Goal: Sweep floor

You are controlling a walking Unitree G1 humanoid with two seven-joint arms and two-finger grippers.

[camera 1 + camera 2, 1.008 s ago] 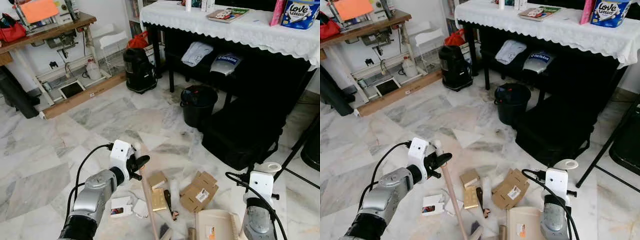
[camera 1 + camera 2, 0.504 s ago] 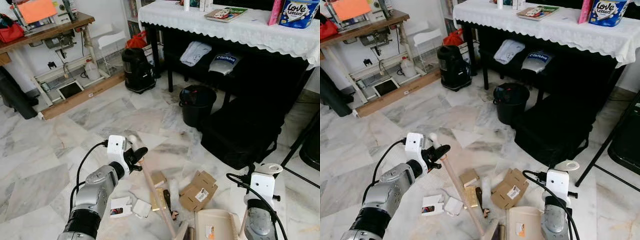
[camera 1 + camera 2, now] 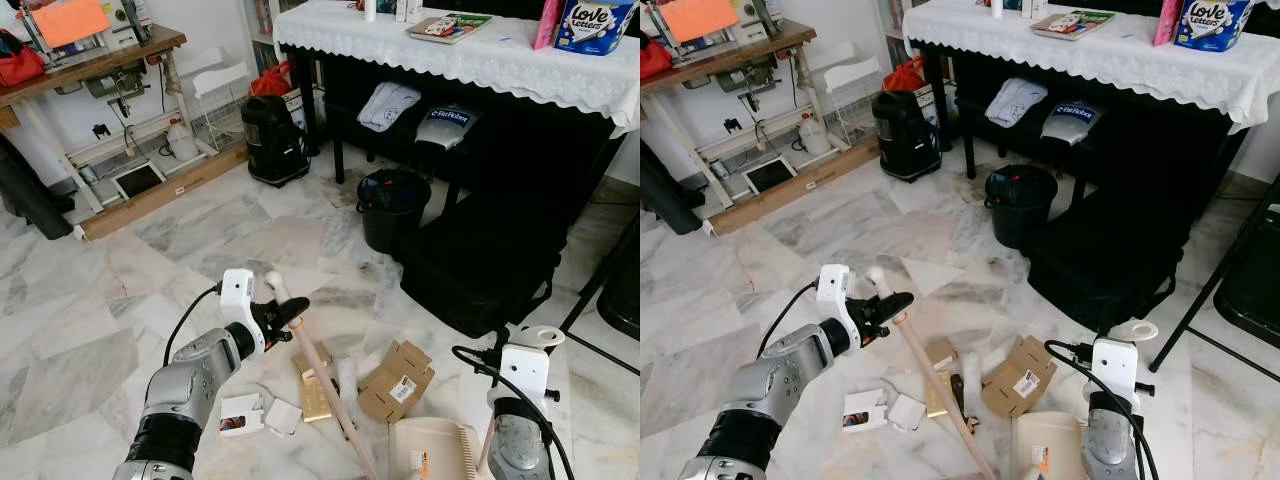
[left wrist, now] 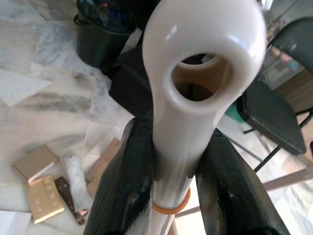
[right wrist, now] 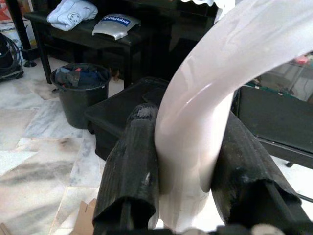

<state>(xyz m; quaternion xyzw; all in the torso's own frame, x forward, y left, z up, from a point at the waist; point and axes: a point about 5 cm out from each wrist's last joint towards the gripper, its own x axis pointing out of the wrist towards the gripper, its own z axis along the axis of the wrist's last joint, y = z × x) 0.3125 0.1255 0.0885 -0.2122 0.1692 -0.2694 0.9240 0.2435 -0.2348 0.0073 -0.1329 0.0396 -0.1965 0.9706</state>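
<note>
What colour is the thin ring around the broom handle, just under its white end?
Orange. The ring shows best in the left wrist view, between the left gripper fingers.

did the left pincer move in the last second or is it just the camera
Yes. The left pincer, shut on the broom handle, swung out toward the black bucket and tilted the handle, while the bucket barely shifted in the left eye view.

I see a floor (image 3: pixel 90 300) of white marble with grey veins. The broom handle (image 3: pixel 325 390) is pale cream with an orange ring. The flattened boxes (image 3: pixel 395 380) are brown cardboard. The dustpan (image 3: pixel 430 450) is beige. The bucket (image 3: pixel 395 208) is black, and the tablecloth (image 3: pixel 480 55) is white lace.
</note>
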